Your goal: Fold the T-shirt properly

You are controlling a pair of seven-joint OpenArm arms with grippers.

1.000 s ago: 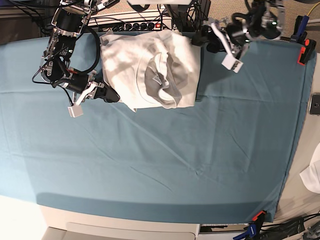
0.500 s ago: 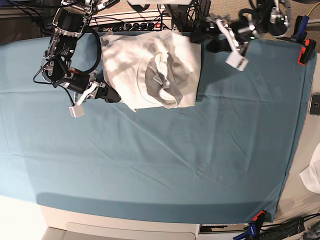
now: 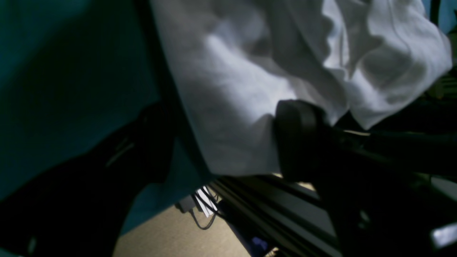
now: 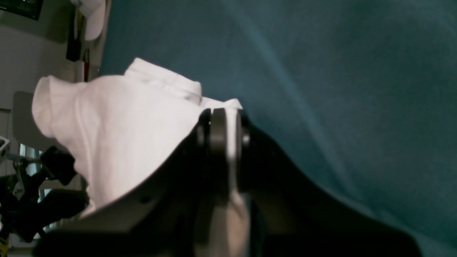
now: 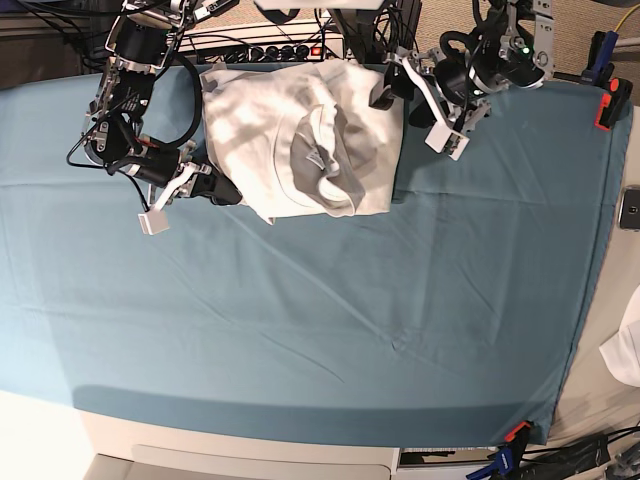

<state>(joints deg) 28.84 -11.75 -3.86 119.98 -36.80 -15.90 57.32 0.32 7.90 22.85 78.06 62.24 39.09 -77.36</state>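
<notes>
The white T-shirt (image 5: 290,130) lies folded in a rough, wrinkled rectangle at the back middle of the teal table cover (image 5: 320,320), collar showing on top. My right gripper (image 5: 225,190) is at the shirt's near left corner. In the right wrist view its fingers (image 4: 223,121) are shut with a strip of the shirt (image 4: 125,117) between them. My left gripper (image 5: 385,95) is at the shirt's far right edge. In the left wrist view the left gripper (image 3: 228,142) is open, its fingers standing either side of the shirt's edge (image 3: 242,71).
A power strip and cables (image 5: 280,50) run behind the table's back edge. Orange clamps (image 5: 607,100) (image 5: 517,432) hold the cover on the right side. A phone (image 5: 630,208) and a small white cloth scrap (image 5: 625,350) lie beyond the right edge.
My left arm has moved slightly left from off the shirt's right side, bringing its gripper onto the shirt's far right edge. My right gripper has stayed at the near left corner.
</notes>
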